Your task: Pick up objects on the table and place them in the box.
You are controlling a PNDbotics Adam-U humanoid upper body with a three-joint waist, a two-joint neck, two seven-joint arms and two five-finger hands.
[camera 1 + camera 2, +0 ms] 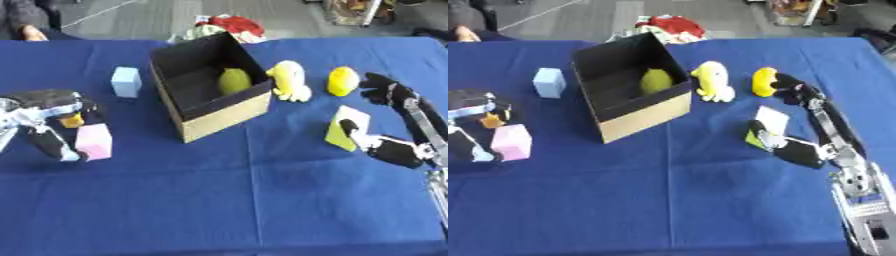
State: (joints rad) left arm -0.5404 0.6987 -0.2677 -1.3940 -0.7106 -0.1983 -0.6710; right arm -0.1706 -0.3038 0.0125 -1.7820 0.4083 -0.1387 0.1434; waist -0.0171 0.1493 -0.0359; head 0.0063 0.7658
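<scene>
At the middle of the blue worktop stands the open box, tilted askew, with one yellow-green rounded object already inside it. Left of the box, the left hand holds its open fingers over something small and orange, with a pink block just beside it; a pale blue block sits farther back. Right of the box lie a yellow octopus-like toy and a yellow rounded toy. Nearer, the right hand is spread open by a yellow-and-white wedge (thumb against its face).
</scene>
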